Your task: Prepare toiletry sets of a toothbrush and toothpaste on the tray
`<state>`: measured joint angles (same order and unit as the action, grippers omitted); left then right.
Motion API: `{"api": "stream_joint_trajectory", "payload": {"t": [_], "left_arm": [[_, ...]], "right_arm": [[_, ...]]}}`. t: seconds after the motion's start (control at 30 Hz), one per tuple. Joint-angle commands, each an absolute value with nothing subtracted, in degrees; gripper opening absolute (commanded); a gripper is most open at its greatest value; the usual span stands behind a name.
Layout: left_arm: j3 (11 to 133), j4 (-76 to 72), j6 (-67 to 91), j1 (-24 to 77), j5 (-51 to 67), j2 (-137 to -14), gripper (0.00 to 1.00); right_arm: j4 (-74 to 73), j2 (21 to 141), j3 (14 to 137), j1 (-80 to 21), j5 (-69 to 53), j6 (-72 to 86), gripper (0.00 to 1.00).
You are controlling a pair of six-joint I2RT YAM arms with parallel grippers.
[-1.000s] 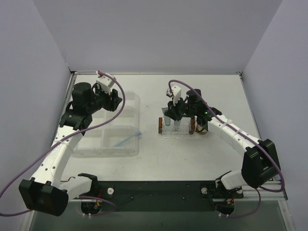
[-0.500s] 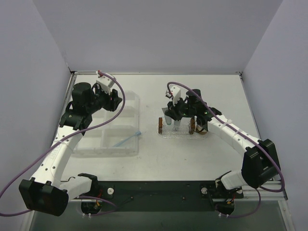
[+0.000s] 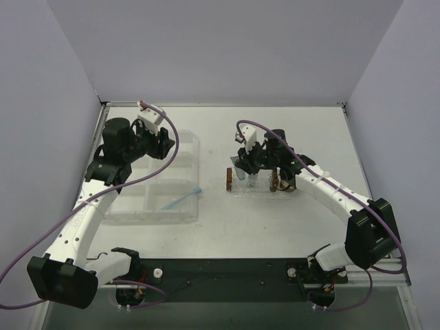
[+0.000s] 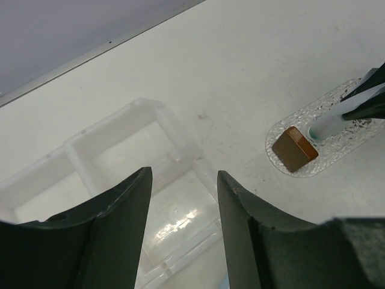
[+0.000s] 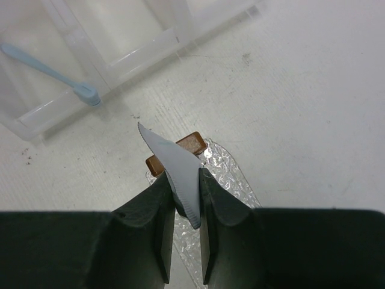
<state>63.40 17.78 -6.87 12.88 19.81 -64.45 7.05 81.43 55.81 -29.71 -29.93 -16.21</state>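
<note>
My right gripper (image 3: 248,172) (image 5: 182,179) is shut on a pale grey toothpaste tube (image 5: 171,153), its crimped end sticking up between the fingers. It holds the tube over the left end of the clear bumpy oval tray (image 3: 262,192) (image 5: 231,180). In the left wrist view the tube (image 4: 340,116) points its teal cap down at the tray (image 4: 355,143). The light-blue toothbrush (image 3: 183,199) (image 5: 48,68) lies across the near right edge of the clear box. My left gripper (image 3: 157,141) (image 4: 183,201) is open and empty above that box.
A clear rectangular box with compartments (image 3: 155,189) (image 4: 120,156) stands at the left. A brown block (image 3: 228,180) (image 4: 293,149) (image 5: 191,144) sits at the tray's left end, and another brown block (image 3: 275,181) sits near its right end.
My right gripper has hardly moved, with the tube still in it, over the tray. The left arm has not moved.
</note>
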Motion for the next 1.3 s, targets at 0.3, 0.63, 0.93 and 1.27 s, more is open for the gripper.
{"api": "stream_joint_trajectory", "payload": {"t": [0.3, 0.63, 0.93, 1.27], "left_arm": [[63.0, 14.9, -7.7, 12.2, 21.0, -63.5, 0.57], [62.7, 14.7, -7.9, 12.0, 21.1, -63.2, 0.57], [62.6, 14.8, -7.9, 12.0, 21.3, -63.0, 0.57], [62.4, 14.9, -8.0, 12.0, 21.4, -63.0, 0.57]], "right_arm": [[9.9, 82.6, 55.5, -30.6, -30.5, -16.9, 0.16], [10.0, 83.0, 55.8, -30.9, -30.4, -16.8, 0.18], [9.8, 82.5, 55.7, -30.9, -30.1, -17.0, 0.22], [9.3, 81.8, 56.1, -31.0, -29.7, -17.4, 0.22]]}}
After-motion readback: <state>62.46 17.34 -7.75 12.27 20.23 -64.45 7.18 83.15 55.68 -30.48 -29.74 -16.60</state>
